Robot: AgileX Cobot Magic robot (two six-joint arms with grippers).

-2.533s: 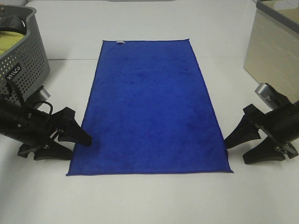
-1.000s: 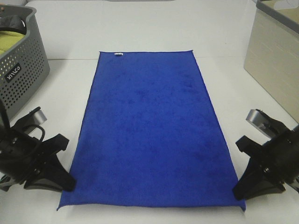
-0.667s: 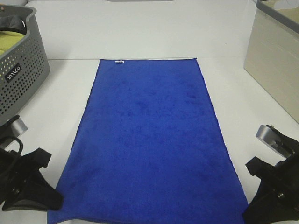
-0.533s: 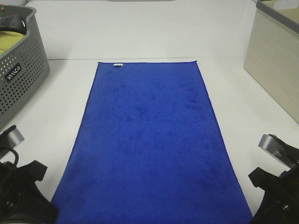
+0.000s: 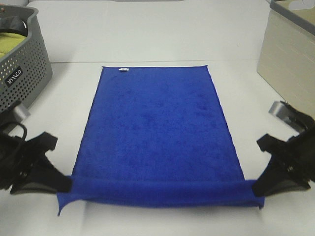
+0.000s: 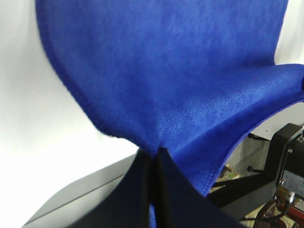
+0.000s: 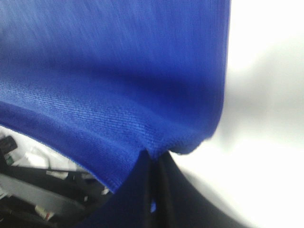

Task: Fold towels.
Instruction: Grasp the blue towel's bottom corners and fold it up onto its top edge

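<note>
The royal-blue towel (image 5: 157,128) lies flat on the white table, its small white tag (image 5: 123,70) at the far left corner. Its near edge is lifted off the table and stretched between my grippers, rolled over a little. My left gripper (image 5: 64,184) is shut on the near left corner, seen close up in the left wrist view (image 6: 151,164). My right gripper (image 5: 256,188) is shut on the near right corner, seen in the right wrist view (image 7: 153,154). The towel (image 6: 180,80) fills most of both wrist views (image 7: 109,71).
A grey perforated basket (image 5: 22,73) holding a yellow-green cloth (image 5: 10,42) stands at the far left. A beige bin (image 5: 290,64) stands at the far right. A seam in the white table (image 5: 157,49) runs along the towel's far edge.
Both grippers dragged the towel toward the near table edge, then came back up and forward holding the near corners, so the near edge is now raised and curled.
</note>
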